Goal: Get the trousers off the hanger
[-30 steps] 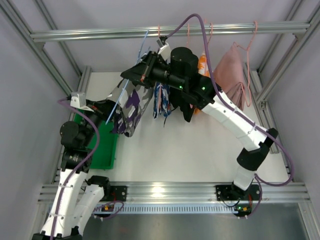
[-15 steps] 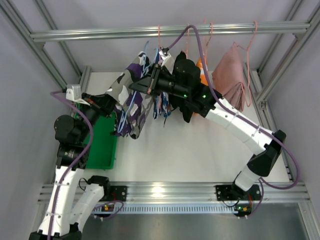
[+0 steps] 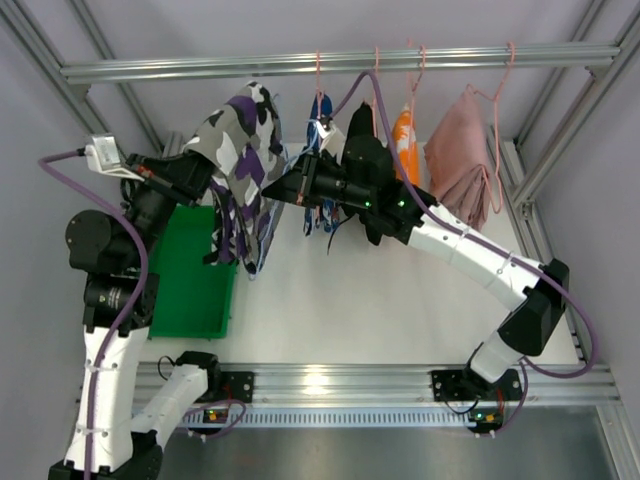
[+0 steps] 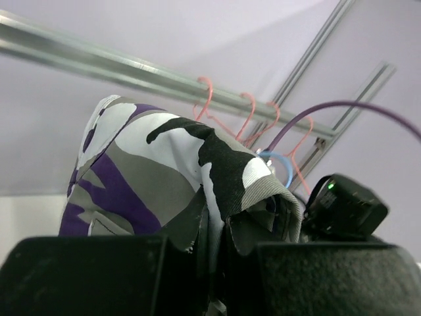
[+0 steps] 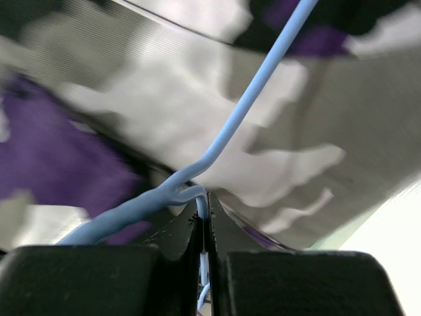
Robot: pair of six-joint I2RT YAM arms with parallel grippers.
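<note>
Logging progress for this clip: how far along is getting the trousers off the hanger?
Done: both grips are set. In hand: the left hand pinches the trousers, bunched high near the rail, while the right hand is shut on the hanger wire. Left: the cloth lies right against the wire, so full separation isn't shown.

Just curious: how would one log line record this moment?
left jaws: shut on trousers | right jaws: shut on hanger | trousers: held aloft
</note>
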